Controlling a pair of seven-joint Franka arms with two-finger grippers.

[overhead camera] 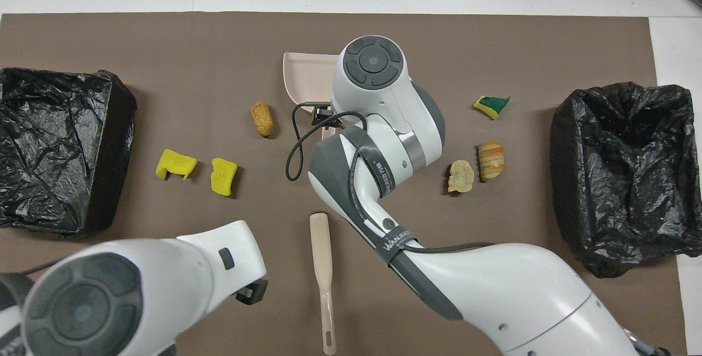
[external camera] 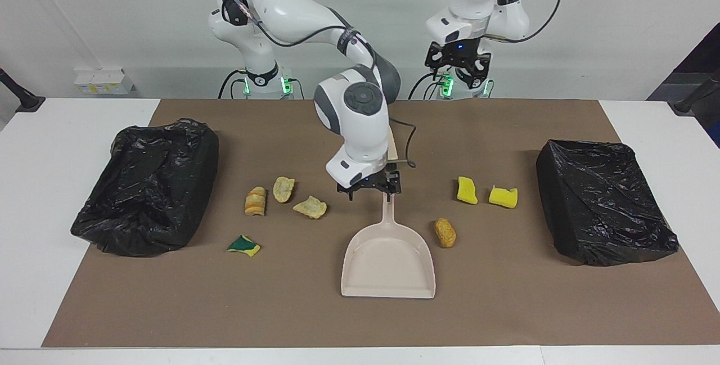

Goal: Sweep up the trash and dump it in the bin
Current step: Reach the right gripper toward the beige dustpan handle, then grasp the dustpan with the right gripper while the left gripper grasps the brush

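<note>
The beige dustpan (external camera: 388, 261) lies mid-mat with its handle toward the robots. My right gripper (external camera: 371, 194) hangs open just over the end of that handle, holding nothing; its arm hides most of the pan (overhead camera: 307, 77) from above. The trash lies loose. Three tan pieces (external camera: 283, 189) and a green-and-yellow bit (external camera: 244, 246) are toward the right arm's end. A brown chunk (external camera: 445, 232) and two yellow sponges (external camera: 467, 190) are toward the left arm's end. My left gripper (external camera: 457, 67) is open and raised near its base, beside the brush handle (overhead camera: 321, 268) in the overhead view.
Two bins lined with black bags stand at the two ends of the brown mat (external camera: 149, 185) (external camera: 604, 202). The brush's bristle end is clear of my right arm in the overhead view. The mat's strip farthest from the robots is bare.
</note>
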